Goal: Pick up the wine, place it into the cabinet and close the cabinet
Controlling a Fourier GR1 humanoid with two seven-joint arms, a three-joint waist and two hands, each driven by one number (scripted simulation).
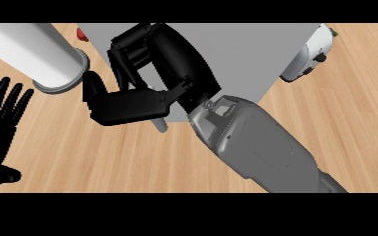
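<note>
Two robot hands in view. Right robot hand (136,105) sits over front of grey cabinet (244,55), fingers curled; can't tell if it grips anything. We can't locate the wine, maybe hidden. Left robot hand (11,117) rests open at left edge above wooden bench (88,155). White cylinder (40,55) far left.

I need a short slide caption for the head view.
Right robot hand on the grey cabinet; left robot hand rests open.
</note>
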